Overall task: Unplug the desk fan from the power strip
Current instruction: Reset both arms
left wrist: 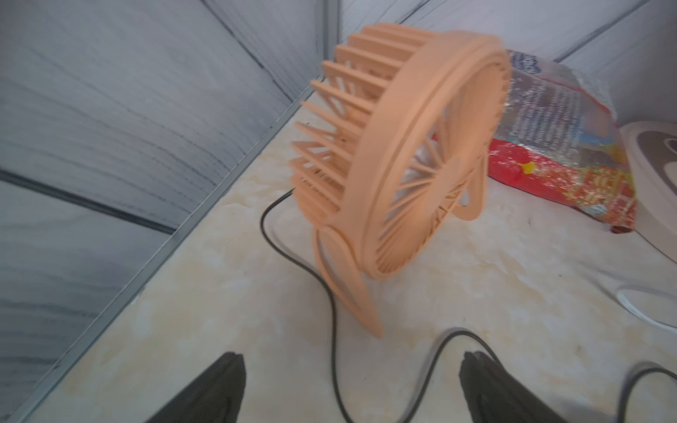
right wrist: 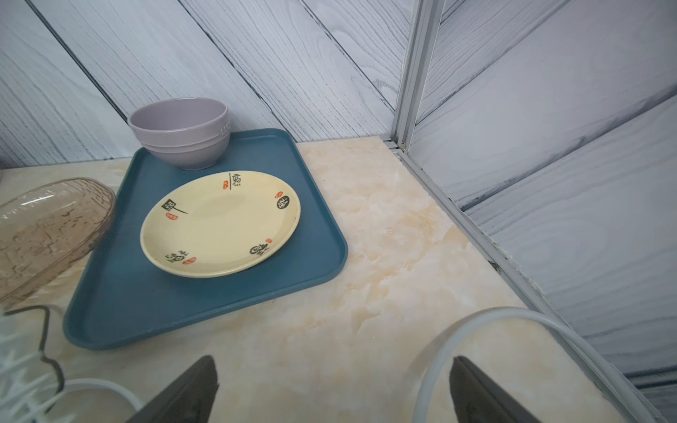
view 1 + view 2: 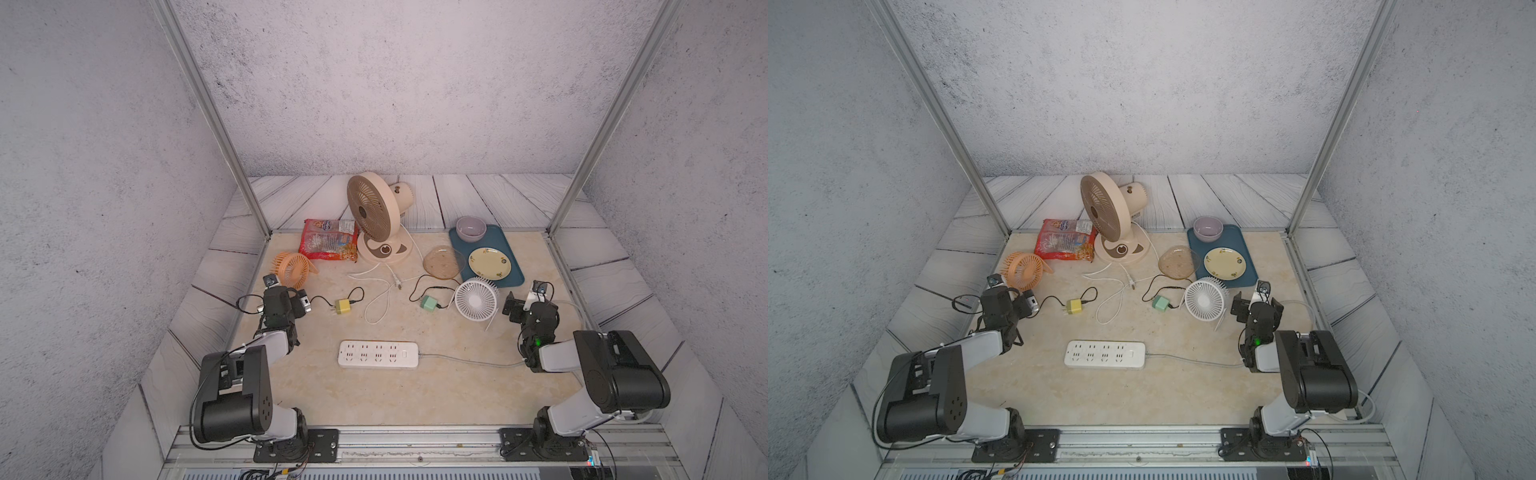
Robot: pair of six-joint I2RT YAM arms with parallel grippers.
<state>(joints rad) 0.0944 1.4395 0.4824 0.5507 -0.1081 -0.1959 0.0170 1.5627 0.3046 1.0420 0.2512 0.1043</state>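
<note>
The white power strip [image 3: 378, 354] [image 3: 1104, 354] lies flat at the table's front middle, and no plug shows in its sockets. A large cream desk fan [image 3: 376, 216] [image 3: 1111, 216] stands at the back, its white cord [image 3: 380, 301] loose on the table. The small orange fan [image 3: 292, 270] [image 1: 403, 146] has a black cord running to a yellow adapter [image 3: 343, 306]. A small white fan [image 3: 476, 299] is wired to a green adapter [image 3: 429, 302]. My left gripper [image 3: 302, 302] [image 1: 353, 357] is open beside the orange fan. My right gripper [image 3: 515, 305] [image 2: 334, 360] is open and empty.
A blue tray [image 3: 509, 270] [image 2: 121, 293] at the back right carries a lilac bowl [image 2: 181, 132] and a yellow plate [image 2: 219, 223]. An amber glass dish [image 3: 442, 262] sits beside it and a red snack bag [image 3: 328, 241] at the back left. The strip's grey cord [image 3: 469, 360] runs right.
</note>
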